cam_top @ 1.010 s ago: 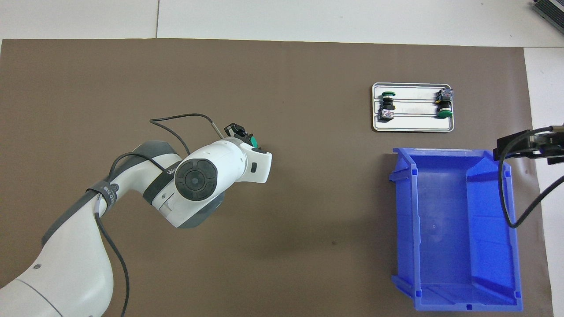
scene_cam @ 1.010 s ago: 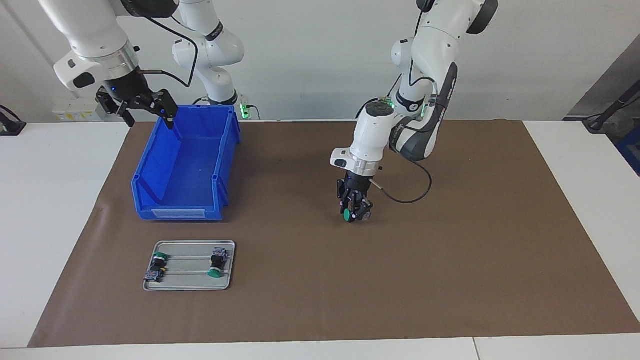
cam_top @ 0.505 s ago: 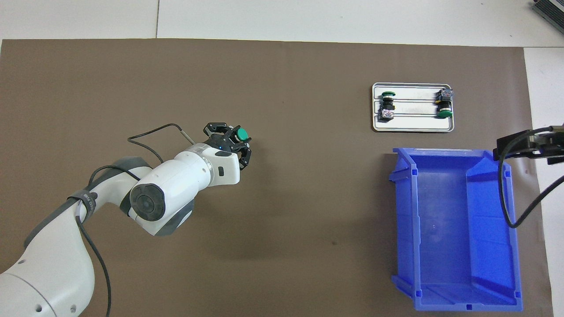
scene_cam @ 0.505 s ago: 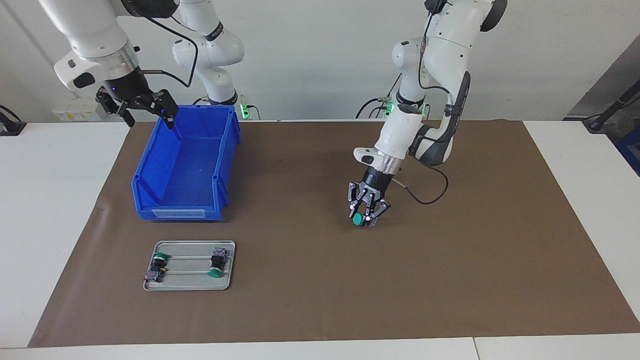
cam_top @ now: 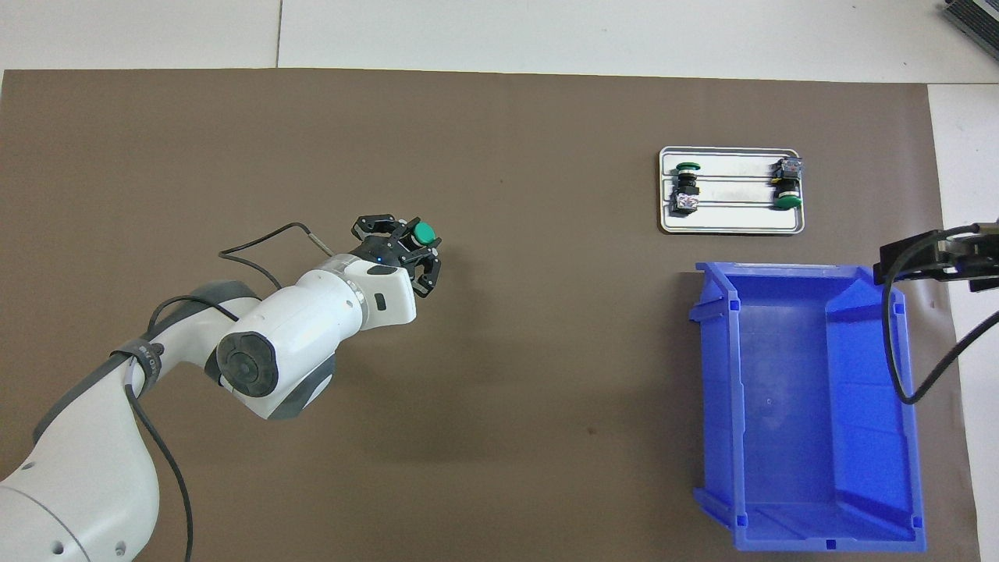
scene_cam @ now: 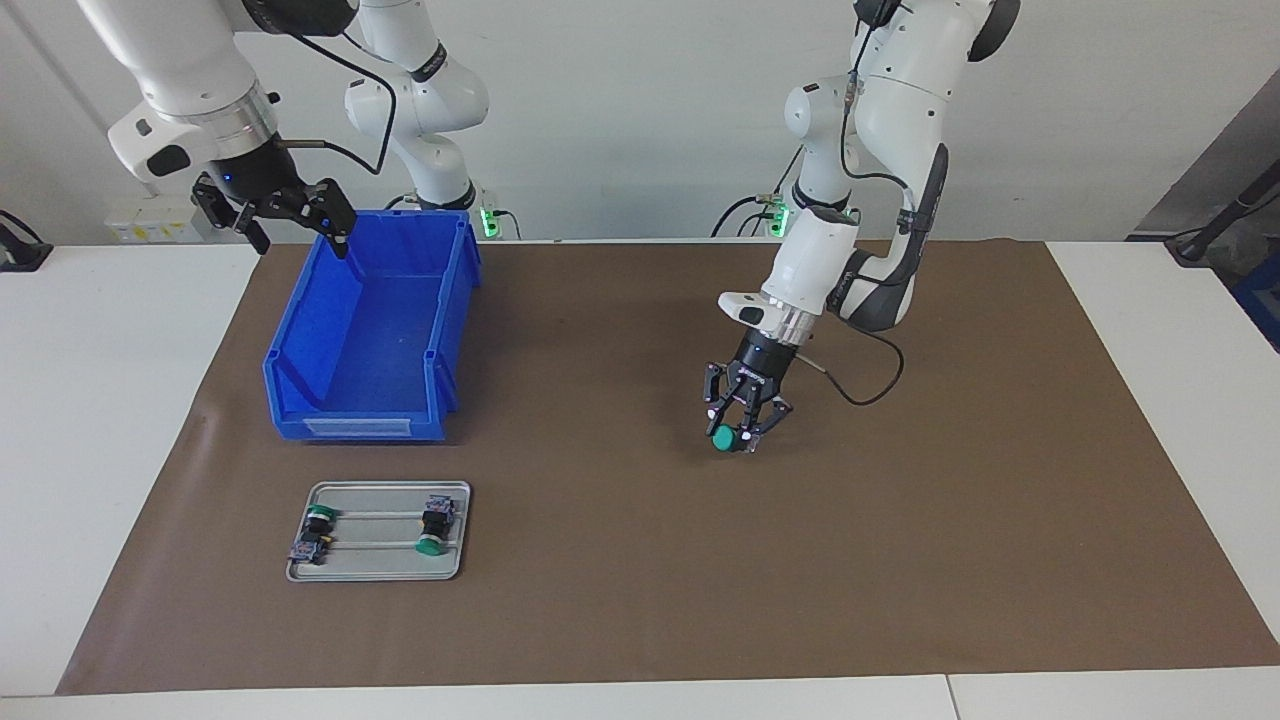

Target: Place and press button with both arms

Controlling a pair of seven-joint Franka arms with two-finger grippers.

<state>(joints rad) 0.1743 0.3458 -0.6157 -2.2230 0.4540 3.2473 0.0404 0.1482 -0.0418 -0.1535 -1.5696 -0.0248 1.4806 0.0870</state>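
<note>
Button (scene_cam: 722, 438) body mostly hidden inside left gripper (scene_cam: 738, 436) fingers, only green cap clear, right gripper (cam_top: 936, 260) cut off by overhead edge, both arms' upper links out of frame, tray (scene_cam: 385, 573) switches' details too small.

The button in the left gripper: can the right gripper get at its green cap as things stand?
Probably yes. The left gripper holds the button over bare mat with the cap uncovered, and nothing stands between. But the right gripper, open, waits over the bin rim, so it must cross the table.
</note>
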